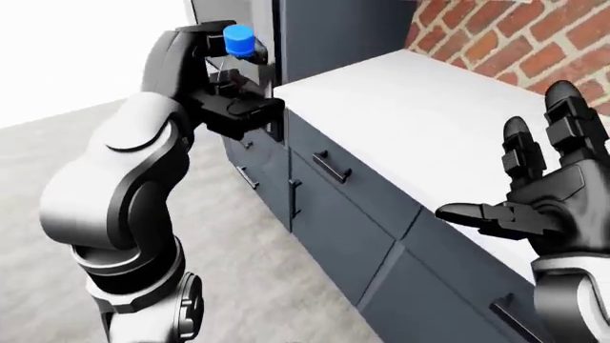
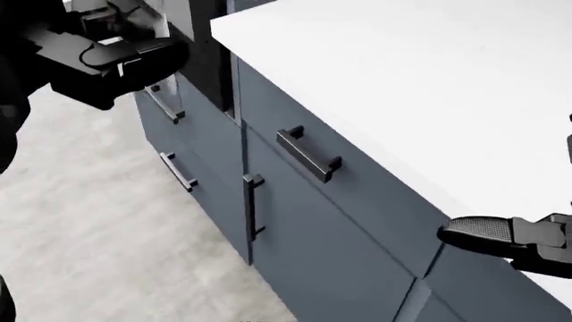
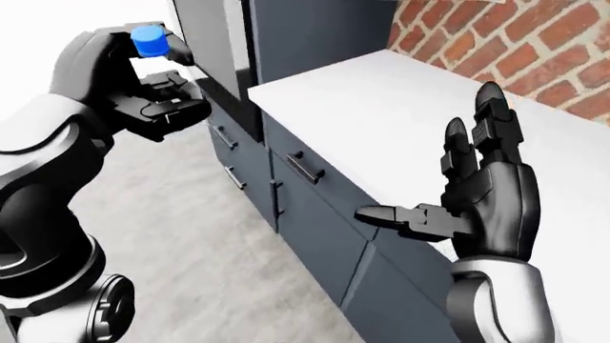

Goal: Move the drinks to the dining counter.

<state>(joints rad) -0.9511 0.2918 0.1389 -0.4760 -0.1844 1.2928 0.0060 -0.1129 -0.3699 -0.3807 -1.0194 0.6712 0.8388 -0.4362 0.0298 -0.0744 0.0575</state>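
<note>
The right hand [image 3: 458, 207] is nearest the cameras, raised with its back toward the robot and its fingers spread wide; it grips nothing and hangs over the near edge of the white counter [image 1: 429, 121]. That counter runs from the lower right of the eye views up toward the brick wall [image 1: 515, 43], above dark drawers with bar handles [image 2: 308, 154].

Farther off, at the upper left of the eye views, the left hand [image 1: 229, 71] is clenched around a bottle [image 1: 229, 68], held up beside the tall dark cabinet [image 1: 324, 28] at the counter's far end. The bottle stands roughly upright in the grasp, its long axis vertical, and it is off the counter, out over the floor [image 1: 257, 271] just left of the counter's corner.

Only the blue cap [image 1: 239, 39] shows plainly; the clear body below it is mostly hidden by the fingers.

The bare counter top lies to the right of the bottle, so the carry probably goes rightward and down. Whether this is the dining counter cannot be told.
</note>
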